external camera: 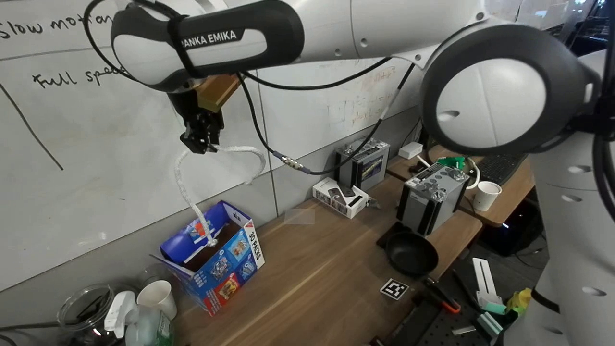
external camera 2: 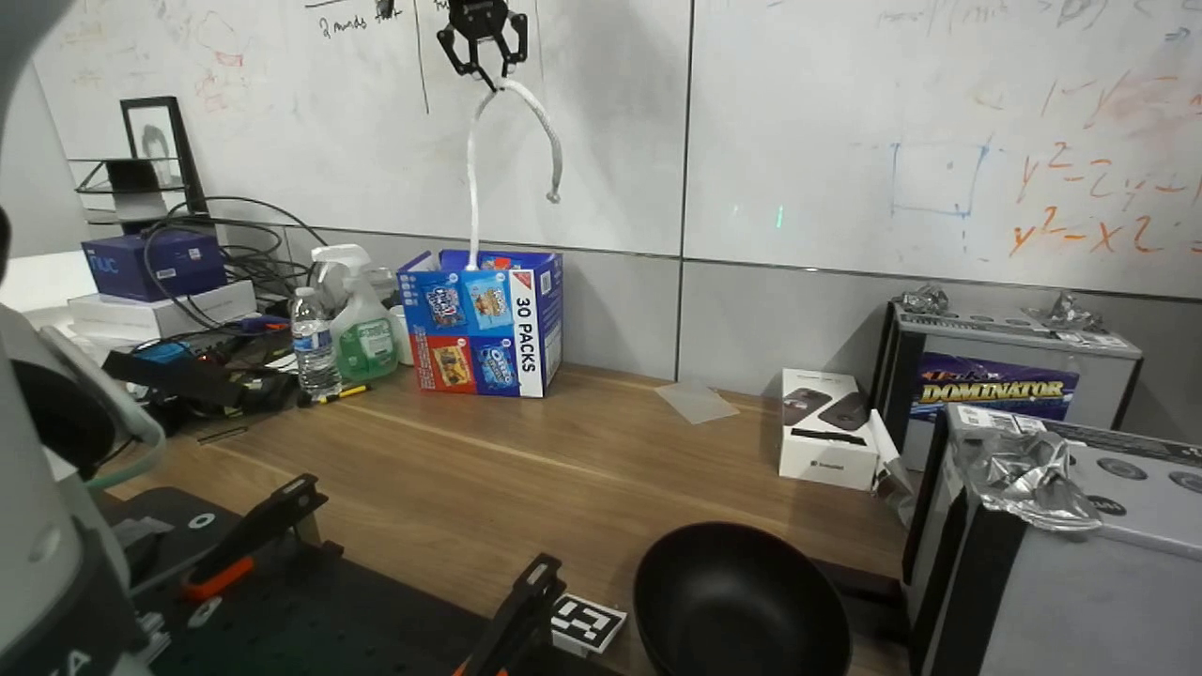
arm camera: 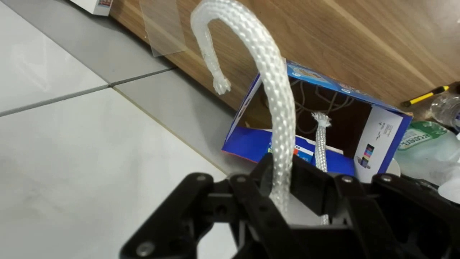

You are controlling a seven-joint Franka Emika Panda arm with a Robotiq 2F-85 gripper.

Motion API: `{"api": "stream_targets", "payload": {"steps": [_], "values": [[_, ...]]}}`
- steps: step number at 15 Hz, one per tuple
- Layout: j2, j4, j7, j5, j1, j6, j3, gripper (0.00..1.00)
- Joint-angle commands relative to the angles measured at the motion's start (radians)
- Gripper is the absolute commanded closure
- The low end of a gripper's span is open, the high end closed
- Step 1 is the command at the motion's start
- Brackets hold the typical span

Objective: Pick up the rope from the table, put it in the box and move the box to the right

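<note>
White rope (arm camera: pixel 280 104) over the open box (external camera 2: pixel 479 333)
The claw (external camera 2: pixel 500 82) is clamped on it, both ends dangling (one at the box's mouth).

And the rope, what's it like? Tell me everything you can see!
The rope is white, shiny and braided, with frayed ends. The gripper pinches it partway along, up in the air. One end hangs down into the open box; the other curves over and dangles free. Whether the lower end touches the box, I can't tell.
</note>
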Motion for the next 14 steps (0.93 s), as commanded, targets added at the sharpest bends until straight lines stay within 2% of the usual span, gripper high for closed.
{"api": "stream_targets", "payload": {"steps": [1, 7, 14], "values": [[0.134, 0.162, -0.069, 0.035, 0.012, -0.054, 0.012, 0.96], [0.294, 0.285, -0.215, 0.094, 0.013, -0.059, 0.038, 0.96], [0.409, 0.413, -0.332, 0.152, 0.021, -0.122, 0.058, 0.96]]}}
